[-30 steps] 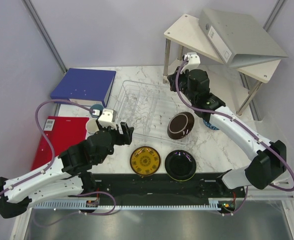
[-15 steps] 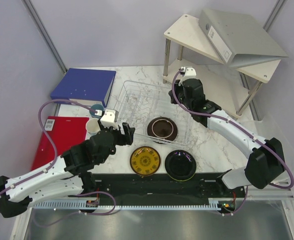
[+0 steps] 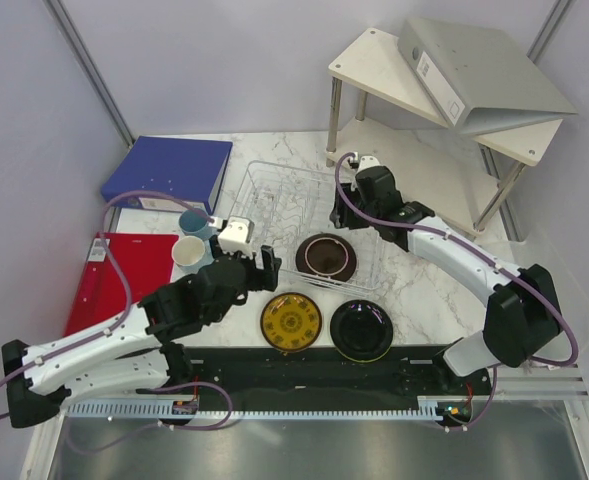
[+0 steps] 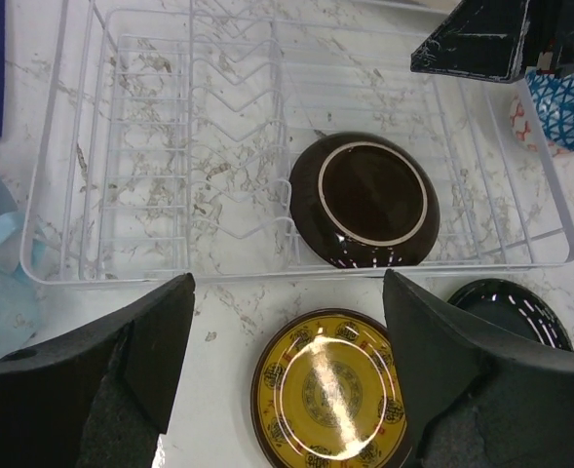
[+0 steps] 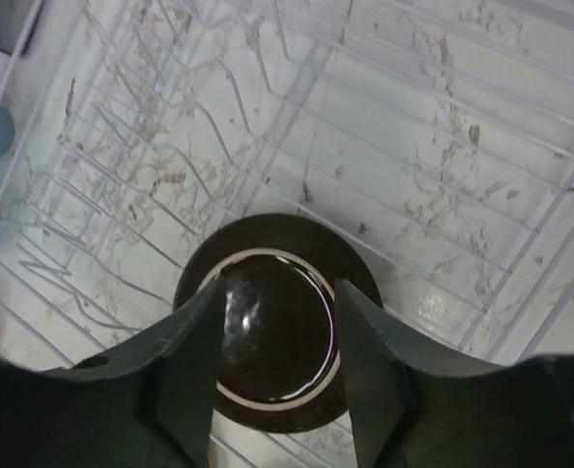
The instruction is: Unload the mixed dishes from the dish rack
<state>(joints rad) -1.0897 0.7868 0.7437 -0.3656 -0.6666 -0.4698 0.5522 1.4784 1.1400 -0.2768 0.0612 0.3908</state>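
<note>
The wire dish rack [image 3: 279, 200] [image 4: 121, 146] [image 5: 413, 127] holds one dark plate [image 3: 325, 257] [image 4: 369, 200] [image 5: 277, 336], lying bottom up at its near right rim. My right gripper [image 3: 342, 210] [image 5: 279, 322] hovers open above that plate, not touching it. My left gripper [image 3: 264, 268] [image 4: 287, 361] stands open over the marble in front of the rack, above the yellow patterned plate [image 3: 291, 321] [image 4: 330, 400]. A glossy black plate [image 3: 361, 329] [image 4: 511, 302] lies to the right of it. A light-blue mug [image 3: 194, 222] and a white mug [image 3: 188, 252] stand left of the rack.
A small blue patterned dish [image 4: 559, 107] sits right of the rack. A blue binder [image 3: 169, 170] and a red binder [image 3: 114, 270] lie at the left. The white two-tier shelf [image 3: 414, 80] with a grey binder [image 3: 474, 70] stands at the back right.
The tilted dark plate came to lie bottom up in the rack, and my right gripper came down toward it, opening. My left arm moved a little forward and right.
</note>
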